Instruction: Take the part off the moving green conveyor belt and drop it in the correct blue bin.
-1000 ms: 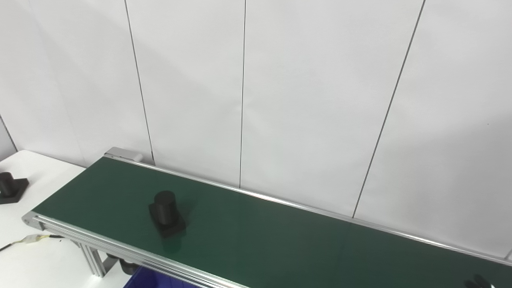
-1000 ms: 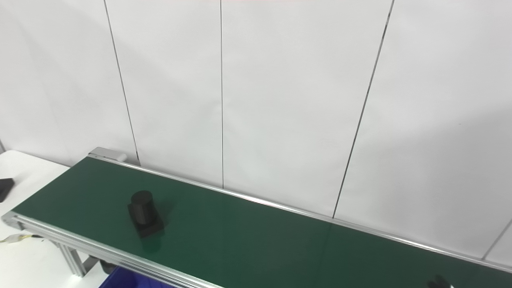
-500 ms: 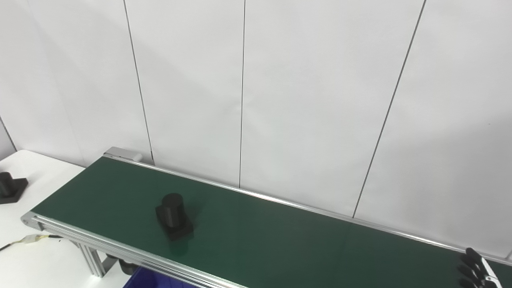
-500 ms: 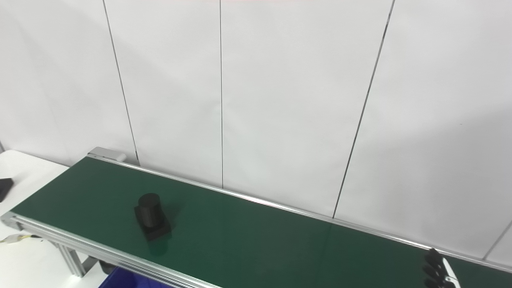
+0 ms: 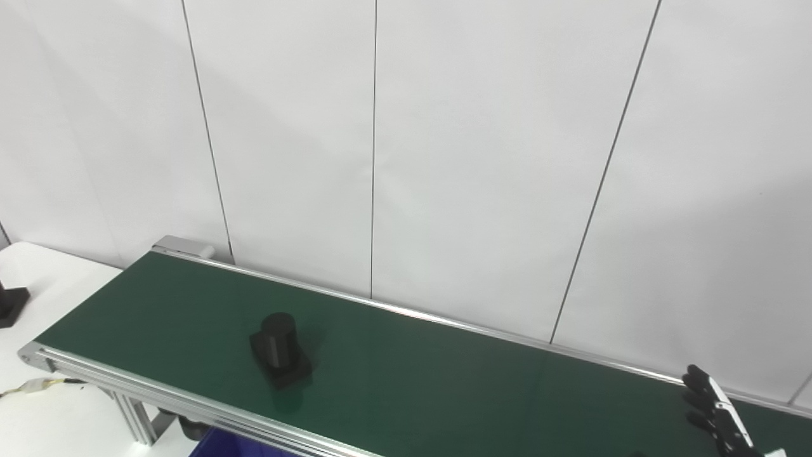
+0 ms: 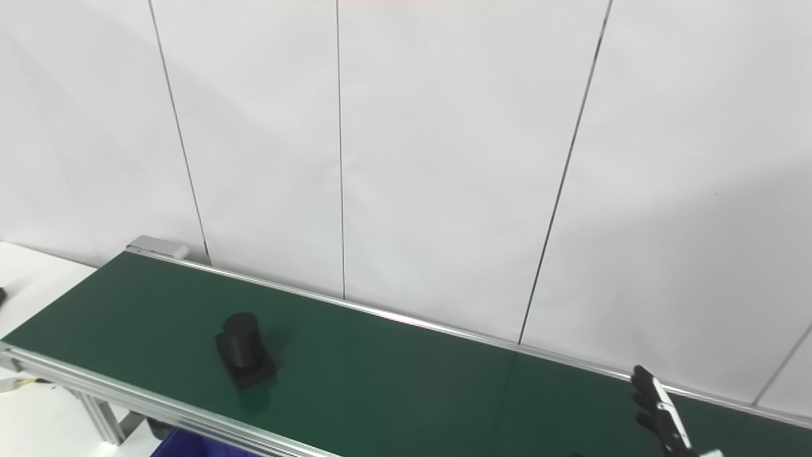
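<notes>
A black part, a short cylinder upright on a square base, stands on the green conveyor belt toward its left end; it also shows in the right eye view. My right hand rises at the bottom right over the belt, fingers straight and apart, holding nothing, far right of the part; it also shows in the right eye view. A sliver of a blue bin shows under the belt's front rail. My left hand is not in view.
A second black part sits on the white table at the far left edge. A cable with a connector lies on that table. A white panel wall stands right behind the belt.
The part has ridden the belt a little to the right. My right hand has come up into view at the bottom right. The camera has panned slightly right.
</notes>
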